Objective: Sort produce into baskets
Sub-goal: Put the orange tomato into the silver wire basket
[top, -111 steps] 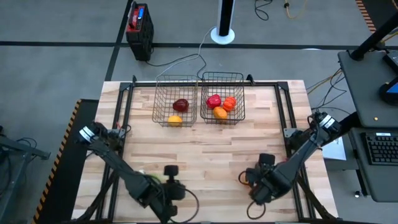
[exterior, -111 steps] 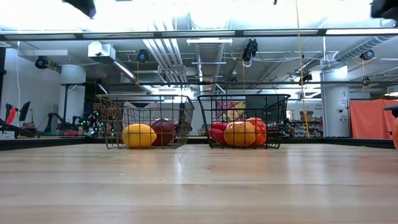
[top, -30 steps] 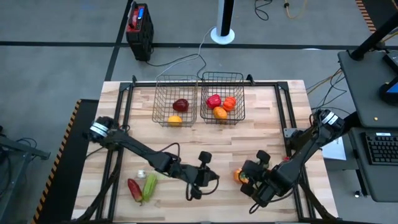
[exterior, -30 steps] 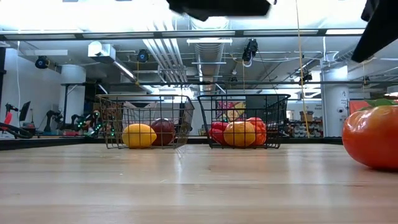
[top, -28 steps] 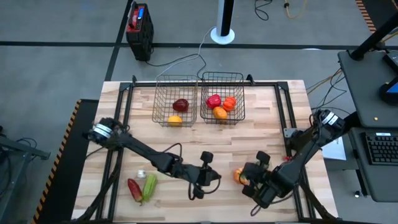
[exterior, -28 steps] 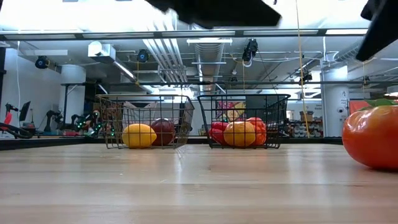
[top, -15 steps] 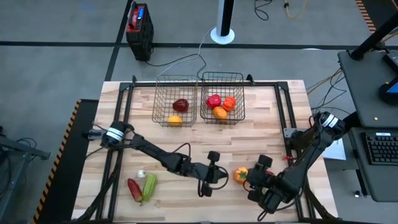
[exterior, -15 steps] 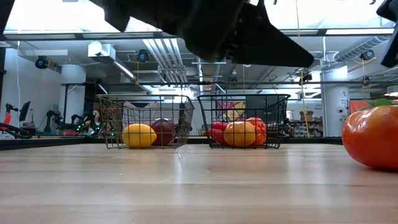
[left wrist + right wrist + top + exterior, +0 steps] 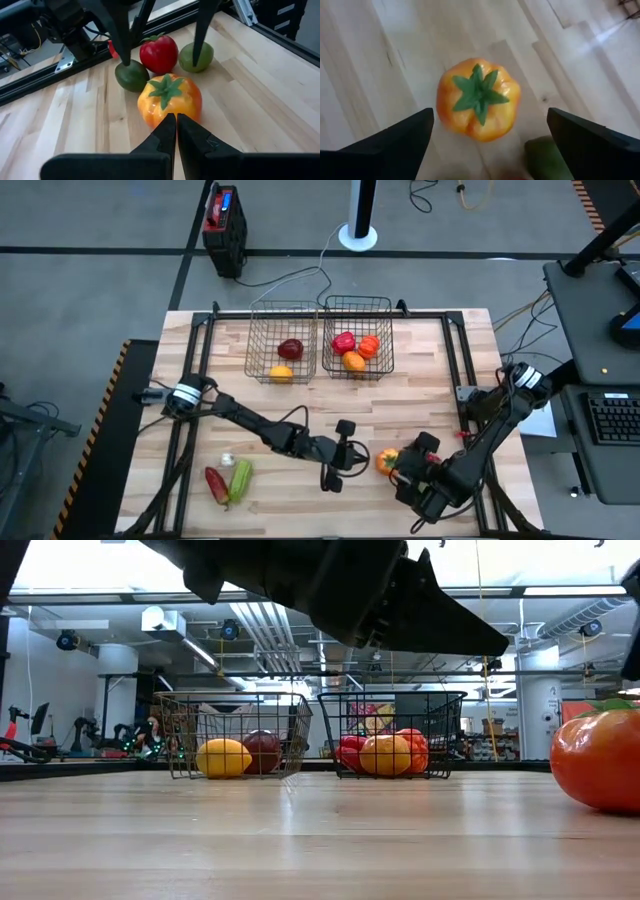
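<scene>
An orange tomato [image 9: 386, 461] with a green leafy top sits on the wooden table [image 9: 430, 380] near its front right corner, free of both arms. The right gripper [image 9: 487, 142] hangs over it with its fingers [image 9: 395, 137] spread wide to either side, touching nothing. The left gripper [image 9: 172, 131] points at the tomato from the other side, its two fingers pressed together and empty, their tips just short of the skin.

Just behind the tomato, as the left wrist view shows, lie a dark green fruit [image 9: 131, 76], a red one [image 9: 159, 53] and a lighter green one [image 9: 196, 56], bunched close together. From above these three are partly hidden under the right arm; the right wrist view catches only a blurred green edge.

At the table's front left lie a red pepper [image 9: 215, 483] and a long green vegetable [image 9: 240, 478], side by side and touching, with a small white bulb [image 9: 228, 460] just beyond them.

At the far edge stand two wire baskets, side by side. The left basket [image 9: 258, 340] holds a dark red piece [image 9: 290, 349] and a yellow one [image 9: 282, 374]. The right basket [image 9: 384, 330] holds a red piece [image 9: 343, 341], an orange-red one [image 9: 368, 346] and an orange one [image 9: 354, 362]; through the mesh their exact kinds are hard to make out.

In the low view the tomato is cut off at the picture's right edge, and the left arm is only a dark mass across the top.

A black and red box [image 9: 222, 218] stands on the floor beyond the table.
</scene>
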Controlling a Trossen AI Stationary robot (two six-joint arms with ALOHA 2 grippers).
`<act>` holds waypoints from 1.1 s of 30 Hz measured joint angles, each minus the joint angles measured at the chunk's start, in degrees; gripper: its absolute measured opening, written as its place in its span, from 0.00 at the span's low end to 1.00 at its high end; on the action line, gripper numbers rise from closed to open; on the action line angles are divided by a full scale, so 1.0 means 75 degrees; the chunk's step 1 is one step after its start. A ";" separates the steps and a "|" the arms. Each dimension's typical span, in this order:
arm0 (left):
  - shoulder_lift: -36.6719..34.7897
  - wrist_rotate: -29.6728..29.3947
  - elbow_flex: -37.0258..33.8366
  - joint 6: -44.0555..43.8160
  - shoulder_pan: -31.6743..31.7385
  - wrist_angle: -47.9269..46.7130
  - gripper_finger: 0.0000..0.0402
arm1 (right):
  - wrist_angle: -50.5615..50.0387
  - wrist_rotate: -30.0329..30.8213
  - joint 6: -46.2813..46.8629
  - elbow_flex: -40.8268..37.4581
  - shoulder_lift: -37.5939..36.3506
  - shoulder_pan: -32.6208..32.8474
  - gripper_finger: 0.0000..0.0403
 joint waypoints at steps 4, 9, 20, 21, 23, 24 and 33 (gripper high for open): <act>0.0000 0.0033 -0.0003 0.0000 0.0027 -0.0007 0.00 | 0.0322 -0.0070 -0.0029 -0.0093 0.0173 0.0016 0.95; 0.0000 0.0040 -0.0006 -0.0016 0.0036 -0.0022 0.00 | 0.0536 -0.0064 -0.0337 -0.0149 0.0437 -0.0053 0.95; 0.0000 0.0054 -0.0006 -0.0009 0.0036 0.0147 0.00 | 0.1072 0.0000 -0.0612 -0.0300 0.0702 -0.0262 0.95; 0.0000 0.0054 -0.0006 -0.0009 0.0039 0.0153 0.00 | 0.1221 -0.0005 -0.0698 -0.0382 0.0705 -0.0300 0.95; 0.0000 0.0054 -0.0006 -0.0006 0.0036 0.0155 0.00 | 0.1618 -0.0003 -0.0788 -0.0558 0.0705 -0.0364 0.95; 0.0000 0.0054 -0.0006 -0.0006 0.0035 0.0153 0.00 | 0.1774 0.0005 -0.0852 -0.0625 0.0705 -0.0384 0.95; -0.0112 0.0054 -0.0012 0.0000 0.0000 0.0060 0.00 | 0.1812 0.0047 -0.0806 -0.0714 0.0702 -0.0413 0.93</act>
